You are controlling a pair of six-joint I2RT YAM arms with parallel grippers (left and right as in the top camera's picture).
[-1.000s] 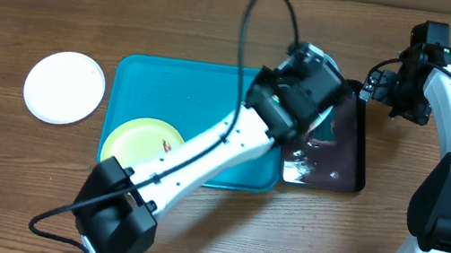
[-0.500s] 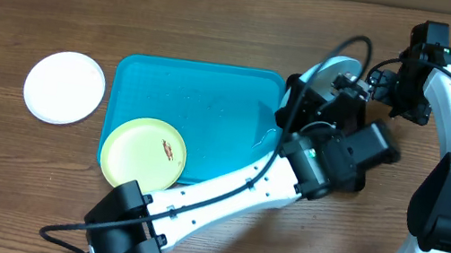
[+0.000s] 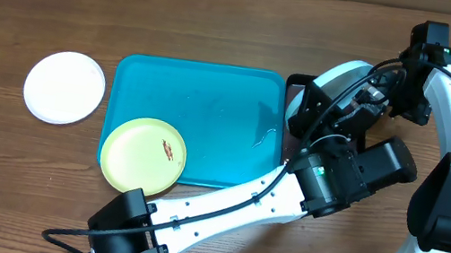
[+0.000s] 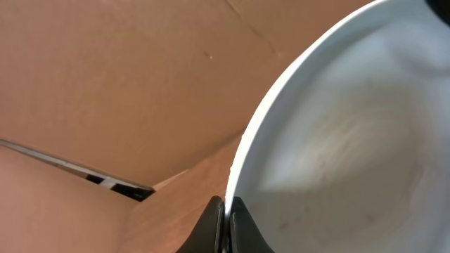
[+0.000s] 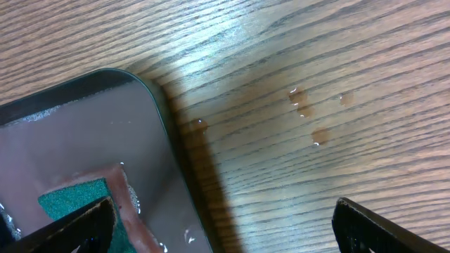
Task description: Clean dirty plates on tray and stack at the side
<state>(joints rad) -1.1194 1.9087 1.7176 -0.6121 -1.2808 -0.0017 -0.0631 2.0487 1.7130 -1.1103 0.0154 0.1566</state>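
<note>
The light blue plate (image 3: 338, 79) stands tilted on edge above the black tray, and my left gripper (image 3: 327, 115) is shut on its rim. In the left wrist view the two fingers (image 4: 211, 228) pinch the plate's (image 4: 351, 140) edge, and its inner face shows faint smudges. A yellow-green plate (image 3: 144, 154) with a reddish smear lies at the front left of the turquoise tray (image 3: 203, 96). A white plate (image 3: 64, 87) rests on the table left of that tray. My right gripper (image 5: 225, 232) hangs open over the black tray's far corner, holding nothing.
The black tray (image 5: 84, 126) holds a green sponge (image 5: 74, 200) and some water. Water drops (image 5: 302, 105) lie on the wooden table beside it. My left arm (image 3: 222, 203) crosses the table's front from the bottom to the right.
My left arm has swung right from over the turquoise tray to over the black tray, carrying the light blue plate and tipping it up on edge. The right arm has not moved.
</note>
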